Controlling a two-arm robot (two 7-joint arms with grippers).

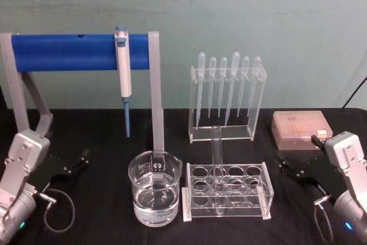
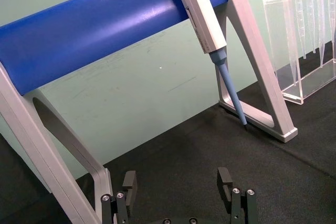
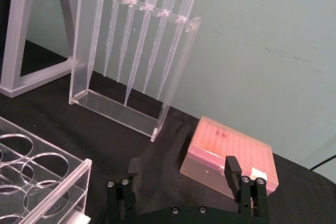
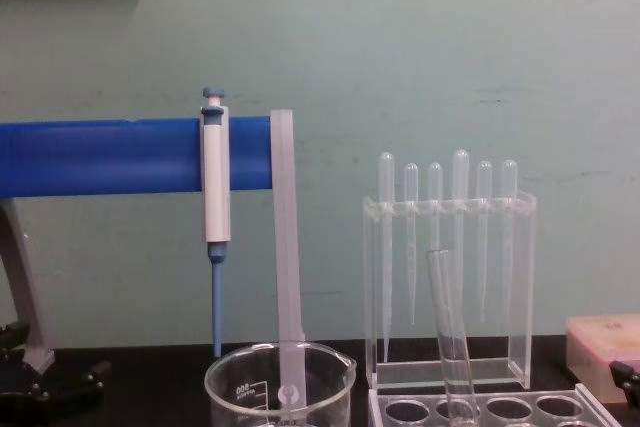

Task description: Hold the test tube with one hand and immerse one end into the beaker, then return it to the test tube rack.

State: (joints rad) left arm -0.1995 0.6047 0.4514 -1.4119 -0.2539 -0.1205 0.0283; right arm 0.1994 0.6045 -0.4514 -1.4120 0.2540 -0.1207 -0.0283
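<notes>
We see a black table (image 1: 97, 136) running across the scene in front of a pale green wall. On its far left stands the biggest piece, a stand with a blue crossbar (image 1: 63, 53) carried on grey legs. To the right of the stand, also toward the far side, is a clear acrylic pipette rack (image 1: 223, 133). Six bulb-topped plastic pipettes (image 1: 234, 78) hang in a row from its top.

Nearer to us, right of centre, sits the clear test tube rack (image 1: 241, 202) with two rows of four round holes. Just beside it on the left is the beaker (image 1: 137, 182), which stands upright close to the stand's right leg. It holds clear liquid (image 1: 153, 202) in its lower part. A pink tip box (image 1: 302, 129) lies at the far right.

The left gripper (image 2: 177, 181) rests low over the table at the near left. We find its two black fingers spread wide apart with nothing between them. The right gripper (image 3: 182, 167) sits low at the near right, close to the tip box, equally wide open and empty.

A white-and-blue pipettor (image 1: 123, 64) hangs from the crossbar with its tip pointing down, clear of the table.

The test tube (image 1: 217, 153) stands in the rack, in what looks to us like the second hole from the left in the near row. Its open rim is up and it leans slightly to the left. It is well apart from both grippers and separate from the beaker.
</notes>
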